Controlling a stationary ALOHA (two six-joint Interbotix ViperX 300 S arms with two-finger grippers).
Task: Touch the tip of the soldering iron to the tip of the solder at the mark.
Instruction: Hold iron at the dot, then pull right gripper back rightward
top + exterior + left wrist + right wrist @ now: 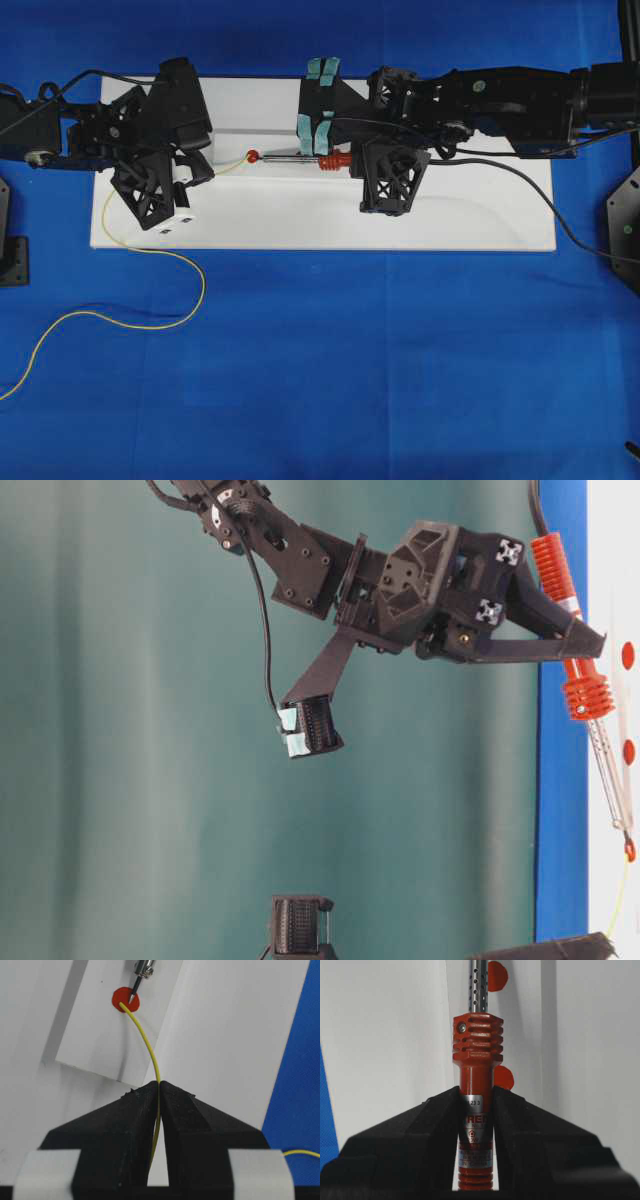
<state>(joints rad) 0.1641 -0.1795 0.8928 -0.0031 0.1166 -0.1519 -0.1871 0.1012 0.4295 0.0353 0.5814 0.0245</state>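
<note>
Overhead view: white board [480, 215] lies on blue table [400, 380]. Left tool [205, 170] sits at 9 o'clock of the red mark [253, 156], jaws pinched on the solder [150, 325], which loops off the board toward 7 o'clock across the table. Right tool [345, 160] at 3 o'clock of the mark, clamped on the soldering iron [322, 159]; iron lies level, tip toward the mark.

Table-level view: right tool [580, 645] grips the iron's [570, 630] orange handle; shaft runs toward 6 o'clock, tip at a red mark [630, 851] at the picture's right edge. Solder [622, 895] is a thin yellow line below it.

Left wrist view: left tool [159, 1087] shut tight on the solder [147, 1045]; wire curves toward 11 o'clock, its end on the red mark [124, 1000]. Iron's dark tip [132, 995] is just right of the solder end there.

Right wrist view: right tool [477, 1097] closed around the iron handle [476, 1085]; perforated shaft points to 12 o'clock. Two red marks [497, 975] show on the board, beside the shaft and handle.
</note>
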